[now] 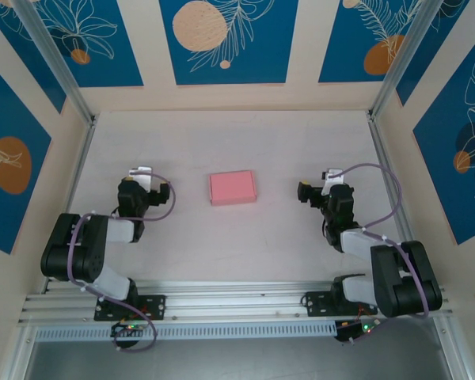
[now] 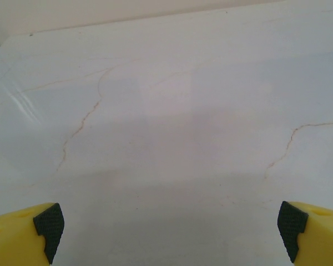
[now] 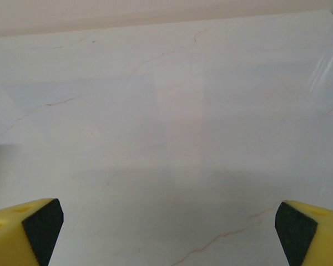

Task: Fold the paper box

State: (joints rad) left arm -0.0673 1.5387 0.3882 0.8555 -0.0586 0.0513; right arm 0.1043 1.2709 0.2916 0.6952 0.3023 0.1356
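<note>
On the table [image 1: 222, 134], a pale marbled surface enclosed by patterned walls on three sides, the working area lies open to both arms. The arms are bolted to a metal rail [image 1: 237, 297] at the near edge, which places the middle of the table within reach of either one.

The left arm [image 1: 87, 245] and the right arm [image 1: 396, 273] are both folded back on themselves, elbows low and wrists pointing away from the rail. This mirrored posture probably serves as a rest position: it keeps both arms out of the overhead view of the work piece.

The paper box [image 1: 232, 188] lies at the centre of the table, between the two arms and well apart from each. It rests flat, slightly turned, and presents a plain pink rectangle with no loose tabs or flaps visible from above. Nothing touches it. Its central position suits two-handed work, since one arm can brace it while the other presses a fold.

The left gripper [image 2: 169, 224] is released, its jaws spread wide over bare table with nothing between them. The right gripper [image 3: 169, 224] stands likewise wide and empty.

The dark pads [image 2: 49, 221] at the tips of the yellow fingers face inward, ready to pinch thin card.
</note>
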